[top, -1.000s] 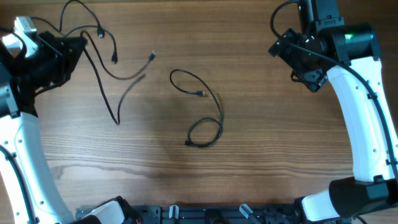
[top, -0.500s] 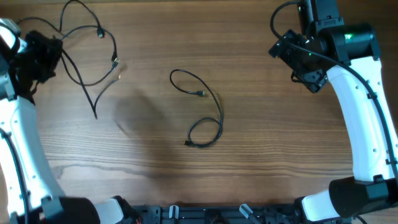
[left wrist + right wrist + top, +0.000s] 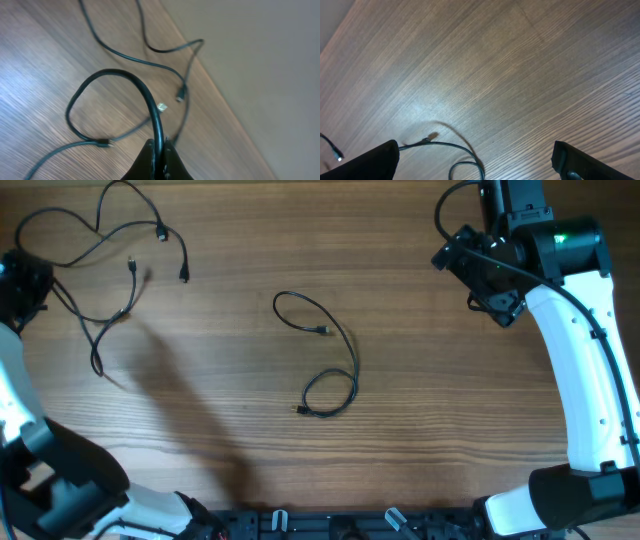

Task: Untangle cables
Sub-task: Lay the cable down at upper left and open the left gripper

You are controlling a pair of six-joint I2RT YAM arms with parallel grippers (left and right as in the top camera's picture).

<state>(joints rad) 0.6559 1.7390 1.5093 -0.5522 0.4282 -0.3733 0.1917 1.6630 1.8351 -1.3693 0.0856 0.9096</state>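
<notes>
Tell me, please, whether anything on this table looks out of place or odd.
Nothing is damaged or spilled. The tangled cables lie bunched in the far-left corner, close to the table edge, one strand pinched in the left pincer. A single cable lies apart mid-table.

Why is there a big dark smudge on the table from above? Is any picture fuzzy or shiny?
Overhead: the smudge on the table is a soft shadow, probably the left arm's. Left wrist: the looped cable in the left gripper looks slightly fuzzy. Right wrist: light glares pale on the wood above the thin cable.
</notes>
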